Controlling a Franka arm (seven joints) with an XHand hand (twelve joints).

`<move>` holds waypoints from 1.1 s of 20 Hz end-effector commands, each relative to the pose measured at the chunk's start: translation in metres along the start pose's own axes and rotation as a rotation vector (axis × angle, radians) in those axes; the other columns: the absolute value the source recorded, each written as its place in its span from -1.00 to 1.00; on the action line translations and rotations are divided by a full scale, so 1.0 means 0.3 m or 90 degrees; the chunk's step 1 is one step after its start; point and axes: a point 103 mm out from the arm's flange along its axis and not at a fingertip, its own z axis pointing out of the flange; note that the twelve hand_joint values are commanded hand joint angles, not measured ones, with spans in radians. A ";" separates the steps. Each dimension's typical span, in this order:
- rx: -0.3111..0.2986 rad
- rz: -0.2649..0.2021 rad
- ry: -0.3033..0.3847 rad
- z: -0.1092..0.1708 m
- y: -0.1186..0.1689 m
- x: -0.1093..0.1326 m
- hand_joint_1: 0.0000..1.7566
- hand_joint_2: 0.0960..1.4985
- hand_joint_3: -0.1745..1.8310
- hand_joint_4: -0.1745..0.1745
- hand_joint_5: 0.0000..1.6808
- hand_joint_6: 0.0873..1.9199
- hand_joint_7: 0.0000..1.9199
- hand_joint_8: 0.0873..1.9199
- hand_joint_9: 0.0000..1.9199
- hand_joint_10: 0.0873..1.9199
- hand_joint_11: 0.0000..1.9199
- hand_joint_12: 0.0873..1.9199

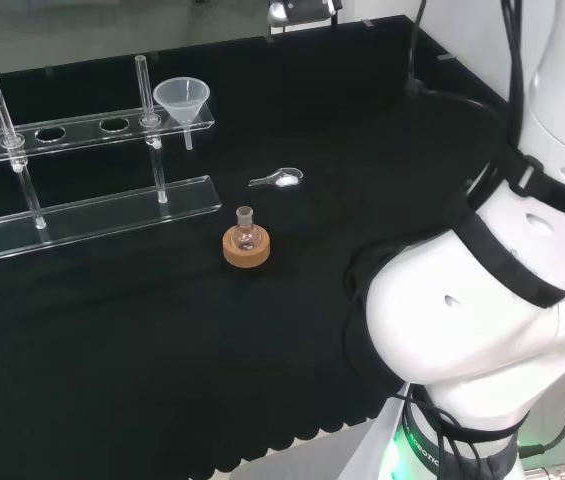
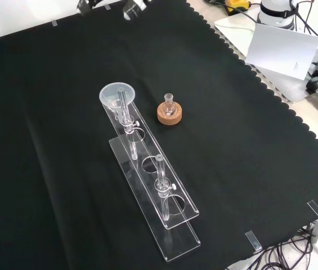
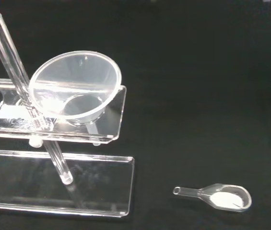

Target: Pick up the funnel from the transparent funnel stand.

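Observation:
A clear funnel [image 1: 182,100] [image 2: 115,95] [image 3: 76,89] sits upright in the end hole of a transparent funnel stand [image 1: 97,212] [image 2: 178,233] [image 3: 116,124]. In the head view the funnel is at the stand's right end. In the front view it is at the far end. The stand has a flat base, two upright rods and a top shelf with several round holes. The wrist view looks at the funnel from close by.
A small round flask on a cork ring [image 1: 246,245] [image 2: 169,111] stands near the stand's funnel end. A small clear weighing scoop with white powder [image 1: 282,179] [image 3: 221,197] lies on the black cloth. The arm's white links [image 1: 502,280] are at the head view's right.

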 end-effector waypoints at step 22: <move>0.198 0.010 -0.068 0.191 0.190 0.171 -0.39 -0.05 -0.70 -0.10 -1.00 -1.00 -1.00 -1.00 -1.00 -0.55 -0.98 0.53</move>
